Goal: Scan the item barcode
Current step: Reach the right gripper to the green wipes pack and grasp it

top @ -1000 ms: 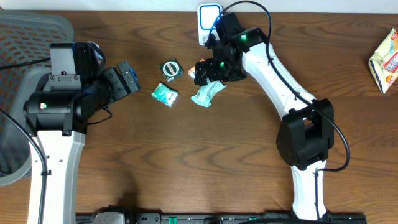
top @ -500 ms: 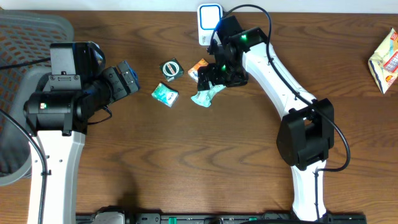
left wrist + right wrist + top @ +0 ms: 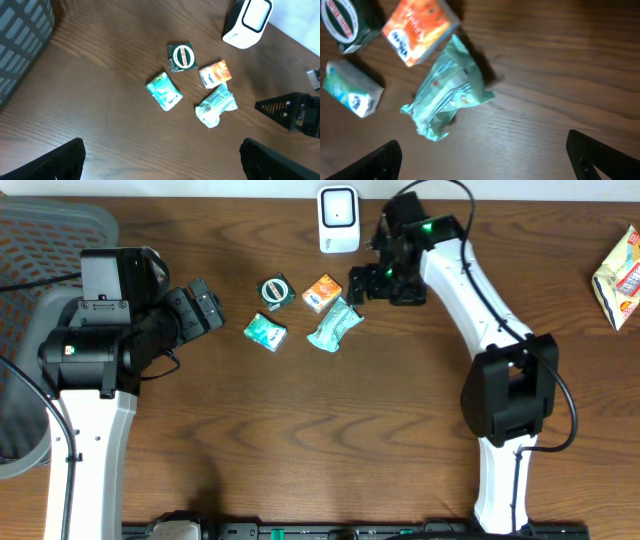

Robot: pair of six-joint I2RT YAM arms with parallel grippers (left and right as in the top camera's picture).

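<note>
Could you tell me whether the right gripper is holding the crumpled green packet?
No, the crumpled green packet lies free on the table, apart from the open right gripper.

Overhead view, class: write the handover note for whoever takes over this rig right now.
Left gripper: open, empty, left of the packets.
Right gripper: open, empty, just right of the orange packet.
Four items lie grouped on the table near the scanner: orange packet, green pouch, round-label packet, teal packet.
Done: nothing visibly; no item held or at the scanner.
Left: grasp an item, show its barcode to the scanner.
</note>
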